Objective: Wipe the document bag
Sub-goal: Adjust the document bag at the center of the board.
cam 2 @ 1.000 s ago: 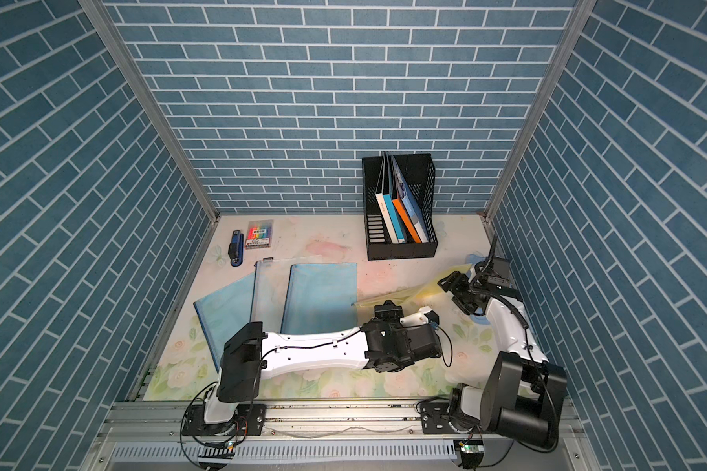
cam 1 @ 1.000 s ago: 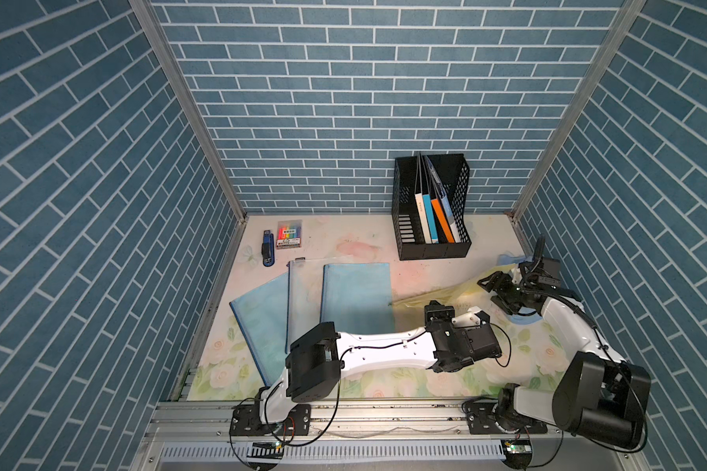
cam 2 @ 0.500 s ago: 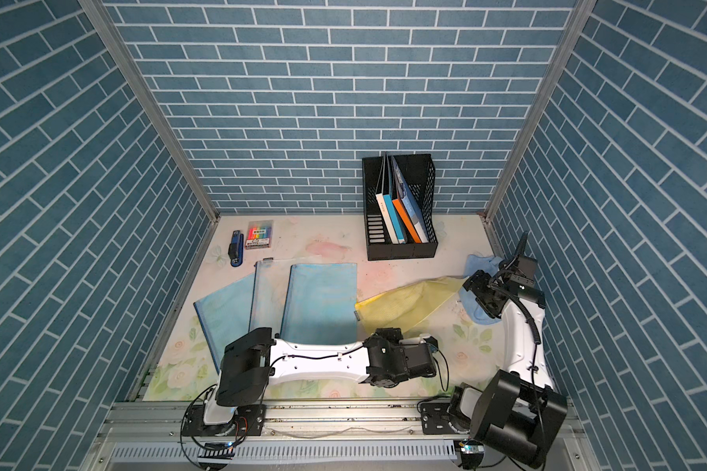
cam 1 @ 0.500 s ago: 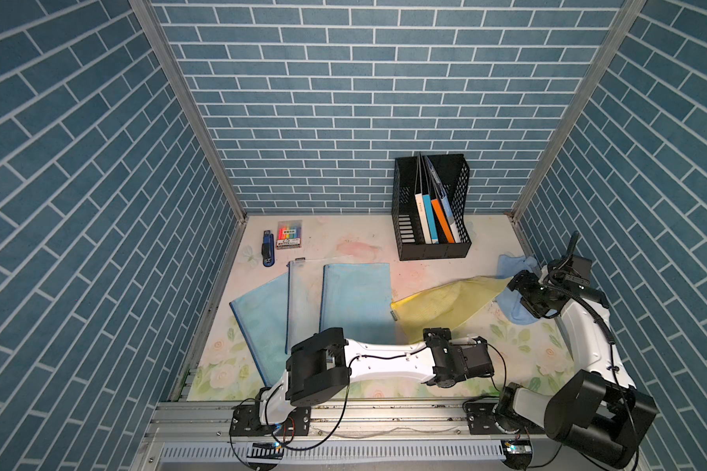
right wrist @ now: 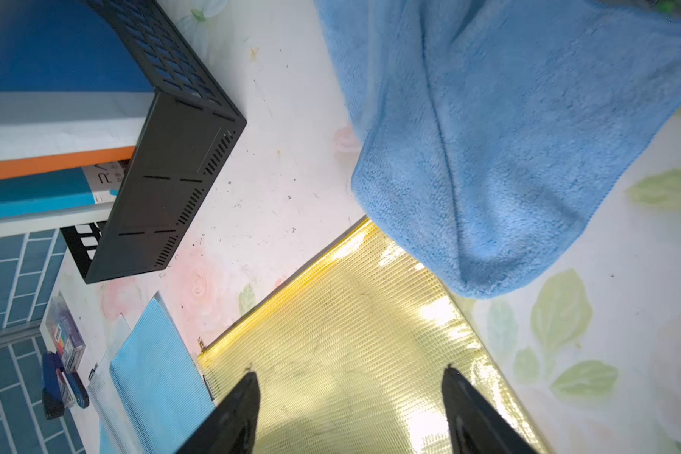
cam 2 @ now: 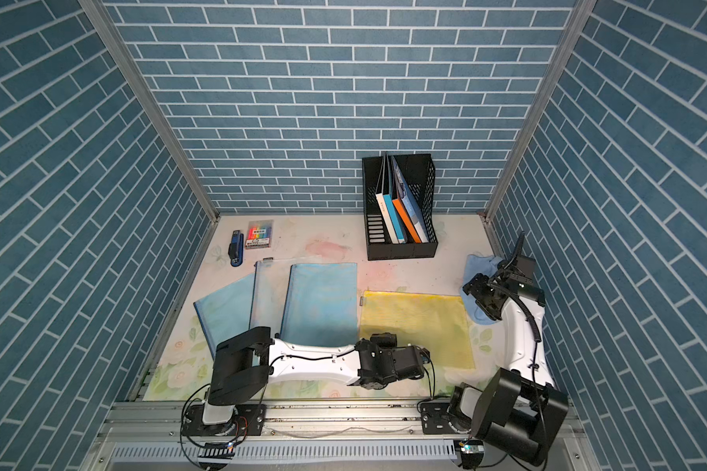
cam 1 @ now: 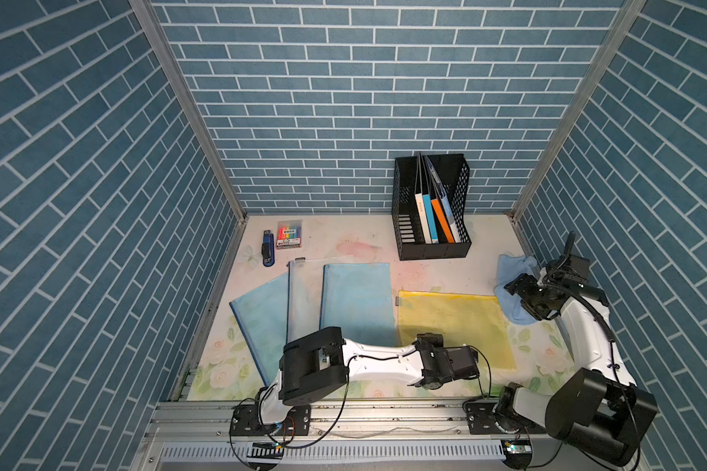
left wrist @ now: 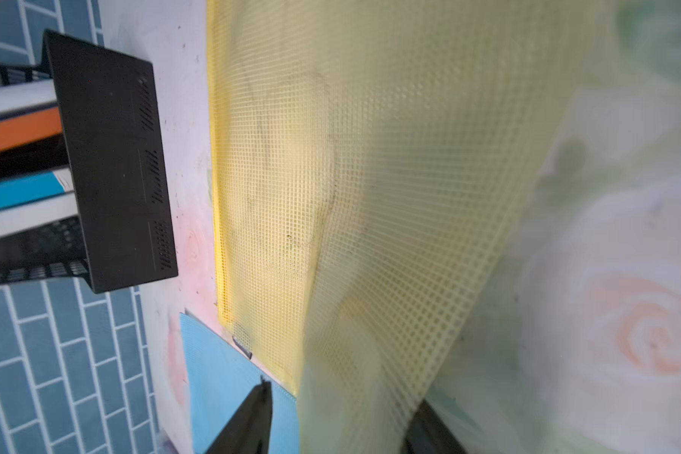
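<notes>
The table [cam 1: 364, 248] holds a document bag [cam 1: 450, 322] (yellow), cloth [cam 1: 513, 269] and file rack [cam 1: 431, 249].

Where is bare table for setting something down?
Free: the back strip between marker pack and rack; the patch between rack, cloth and yellow bag. Crowded: the fanned blue bags and the front edge under the left arm.

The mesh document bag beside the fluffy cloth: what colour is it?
Yellow; the mesh document bag shows best in the right wrist view.
</notes>
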Controlling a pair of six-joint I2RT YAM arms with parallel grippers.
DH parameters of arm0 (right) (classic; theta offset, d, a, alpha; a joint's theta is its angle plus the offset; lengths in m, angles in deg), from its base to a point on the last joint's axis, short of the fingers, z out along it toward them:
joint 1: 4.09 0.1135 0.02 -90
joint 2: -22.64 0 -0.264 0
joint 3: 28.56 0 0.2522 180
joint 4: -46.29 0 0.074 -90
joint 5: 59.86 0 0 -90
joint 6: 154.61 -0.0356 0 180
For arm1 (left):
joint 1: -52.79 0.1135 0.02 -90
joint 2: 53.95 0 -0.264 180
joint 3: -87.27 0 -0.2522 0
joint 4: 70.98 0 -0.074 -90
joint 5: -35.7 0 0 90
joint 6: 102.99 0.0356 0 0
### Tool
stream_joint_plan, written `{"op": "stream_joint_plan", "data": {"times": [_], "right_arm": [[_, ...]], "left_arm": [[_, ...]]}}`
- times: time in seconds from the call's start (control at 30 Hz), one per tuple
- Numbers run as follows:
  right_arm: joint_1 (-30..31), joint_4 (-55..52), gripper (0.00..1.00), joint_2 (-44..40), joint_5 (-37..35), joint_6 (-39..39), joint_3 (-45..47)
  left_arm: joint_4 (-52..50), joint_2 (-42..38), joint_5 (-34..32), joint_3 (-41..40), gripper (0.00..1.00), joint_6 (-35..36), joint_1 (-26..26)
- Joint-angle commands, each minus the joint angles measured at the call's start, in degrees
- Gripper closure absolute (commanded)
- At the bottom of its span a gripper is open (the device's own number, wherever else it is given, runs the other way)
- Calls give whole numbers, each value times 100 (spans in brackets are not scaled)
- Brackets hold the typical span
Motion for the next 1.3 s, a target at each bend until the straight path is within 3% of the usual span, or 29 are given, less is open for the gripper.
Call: {"op": "stream_joint_plan", "data": {"times": [0.0,0.17,0.33,0.47,0.7,0.9,1.07,1.27], "right_arm": [[563,-100,26,217,-243,191,192],[1459,-58,26,818,-744,33,354],[2373,-59,22,1529,-1520,11,203],[2778,82,21,2022,-1763,-32,-14],[2890,385,20,2651,-1934,82,-220],[2866,429,18,3454,-2012,534,-920],[2724,443,19,4198,-1877,878,-1597],[2485,199,19,4513,-1791,1028,-2273]], "left_arm": [[95,-280,269,150,24,-438,252],[119,-736,625,-123,13,-1124,519],[448,-1488,1446,-786,0,-1653,709],[573,-1858,1942,-1091,0,-1837,853],[890,-2381,2203,-1586,0,-2481,1455],[1115,-2911,2563,-2044,0,-3165,2484],[1474,-3550,3238,-2739,0,-3754,3408],[1423,-4136,3343,-3372,0,-4045,4019]]}}
